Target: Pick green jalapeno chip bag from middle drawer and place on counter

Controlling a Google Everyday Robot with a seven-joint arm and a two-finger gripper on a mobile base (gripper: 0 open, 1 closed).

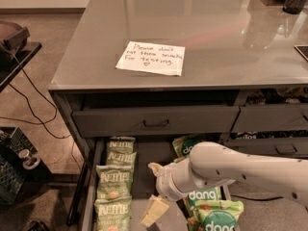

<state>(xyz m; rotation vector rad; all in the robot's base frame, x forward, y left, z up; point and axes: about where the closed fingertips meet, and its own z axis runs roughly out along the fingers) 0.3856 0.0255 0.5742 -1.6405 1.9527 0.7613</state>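
Several olive-green jalapeno chip bags with white "KETTLE" lettering lie in a column along the left side of the open middle drawer. My gripper hangs over the drawer's dark floor just right of that column, with its cream fingers spread apart and nothing between them. The white arm reaches in from the right and covers part of the drawer. The grey counter is above, with a handwritten paper note on it.
Brighter green "dang" bags lie on the drawer's right side, partly under my arm. A closed drawer front with a handle sits above the open drawer. A black crate and cables stand on the floor at left.
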